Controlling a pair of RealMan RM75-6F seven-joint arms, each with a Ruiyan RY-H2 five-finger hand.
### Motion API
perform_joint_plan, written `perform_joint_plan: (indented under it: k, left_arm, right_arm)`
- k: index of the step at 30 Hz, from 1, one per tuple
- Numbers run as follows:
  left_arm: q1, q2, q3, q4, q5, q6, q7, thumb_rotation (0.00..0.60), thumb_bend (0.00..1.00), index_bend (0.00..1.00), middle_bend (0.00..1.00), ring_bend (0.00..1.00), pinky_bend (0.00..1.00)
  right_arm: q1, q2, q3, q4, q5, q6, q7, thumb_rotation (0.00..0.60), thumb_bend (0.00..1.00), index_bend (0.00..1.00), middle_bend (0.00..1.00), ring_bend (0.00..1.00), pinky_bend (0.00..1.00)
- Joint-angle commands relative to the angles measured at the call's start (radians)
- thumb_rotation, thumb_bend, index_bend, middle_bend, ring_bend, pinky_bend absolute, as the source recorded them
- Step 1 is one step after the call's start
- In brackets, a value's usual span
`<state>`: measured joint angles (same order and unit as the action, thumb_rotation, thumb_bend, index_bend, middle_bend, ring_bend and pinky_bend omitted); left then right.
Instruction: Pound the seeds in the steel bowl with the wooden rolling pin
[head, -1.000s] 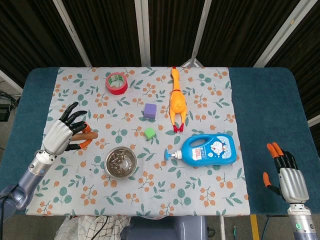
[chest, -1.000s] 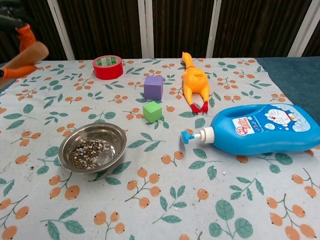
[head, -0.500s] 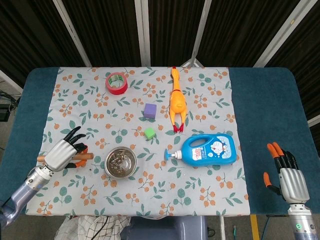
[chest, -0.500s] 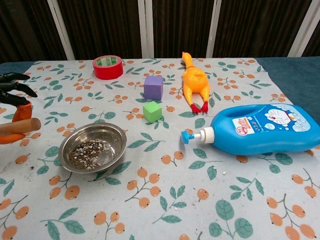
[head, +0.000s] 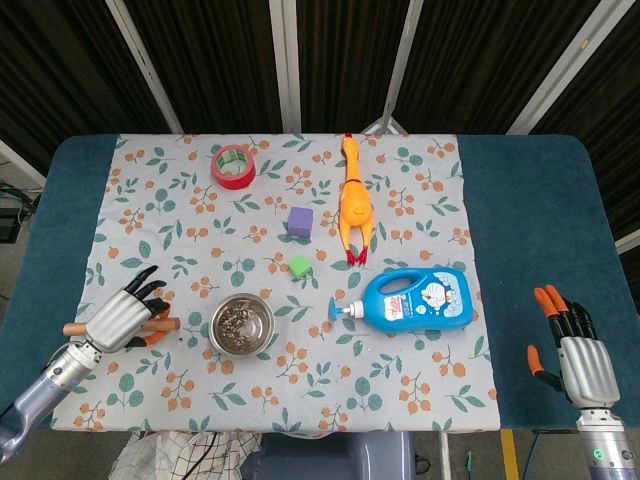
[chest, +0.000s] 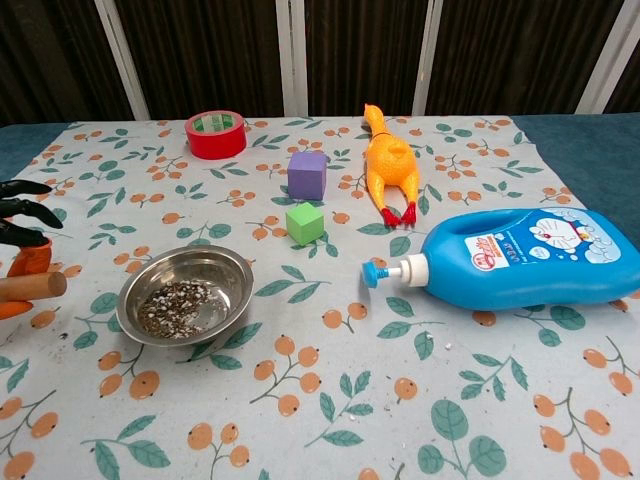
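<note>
The steel bowl (head: 241, 324) stands upright on the floral tablecloth (head: 420, 200), near the front edge and left of centre; the chest view shows a layer of speckled seeds (chest: 176, 304) across its bottom. The wooden rolling pin (head: 72, 328) lies level just to the left of the bowl, apart from it, with one end visible on each side of the left hand (head: 122, 319). That hand grips the pin, fingers curled around the shaft; from the chest view the dark fingertips (chest: 24, 211) project over the pin's near end (chest: 30, 286).

Behind the bowl sits a small green cube (head: 299, 265), and further back a purple cube (head: 301, 221). A red tape roll (head: 234, 166) lies flat near the far left of the cloth. A yellow rubber chicken (head: 353, 203) lies lengthwise, head toward the far edge. A blue detergent bottle (head: 420, 298) lies on its side to the right of the bowl, pump nozzle pointing toward it, well apart.

The right hand (head: 577, 350) is at the front right corner, over the bare blue table (head: 540, 220), holding nothing, fingers extended and slightly apart.
</note>
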<state>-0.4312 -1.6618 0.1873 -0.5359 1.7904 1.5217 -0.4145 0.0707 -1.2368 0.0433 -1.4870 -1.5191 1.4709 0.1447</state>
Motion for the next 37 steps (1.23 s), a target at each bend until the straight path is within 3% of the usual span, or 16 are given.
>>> perform_joint_plan:
  k: [1,15,20,26,31,37]
  left_arm:
    - [0.003,0.009,0.0,-0.015,-0.004,-0.009,0.011,0.6,0.51,0.51,0.54,0.21,0.0]
    - [0.026,0.092,-0.03,-0.218,-0.054,-0.034,0.064,0.6,0.39,0.39,0.39,0.14,0.0]
    - [0.057,0.177,-0.078,-0.452,-0.127,-0.032,0.126,0.6,0.39,0.33,0.27,0.06,0.0]
    - [0.127,0.338,-0.1,-0.786,-0.218,-0.014,0.294,0.6,0.33,0.16,0.11,0.0,0.0]
    - [0.212,0.398,-0.113,-0.908,-0.285,0.061,0.377,0.6,0.26,0.03,0.0,0.0,0.0]
    - [0.263,0.413,-0.117,-0.926,-0.276,0.11,0.374,0.6,0.23,0.0,0.0,0.0,0.0]
  right_arm:
    - [0.0,0.0,0.0,0.0,0.0,0.0,0.0,0.6,0.52,0.0,0.0,0.0,0.0]
    - [0.0,-0.001,-0.001,0.003,-0.004,0.003,-0.001,0.6,0.52,0.0,0.0,0.0,0.0]
    - [0.001,-0.001,-0.001,0.005,-0.007,0.003,0.0,0.6,0.52,0.0,0.0,0.0,0.0]
    - [0.001,-0.004,-0.001,0.015,-0.019,0.014,-0.005,0.6,0.52,0.0,0.0,0.0,0.0]
    - [0.0,-0.013,0.0,0.035,-0.036,0.035,-0.038,0.6,0.5,0.0,0.0,0.0,0.0]
    - [-0.005,-0.035,0.009,0.061,-0.059,0.082,-0.048,0.6,0.47,0.0,0.0,0.0,0.0]
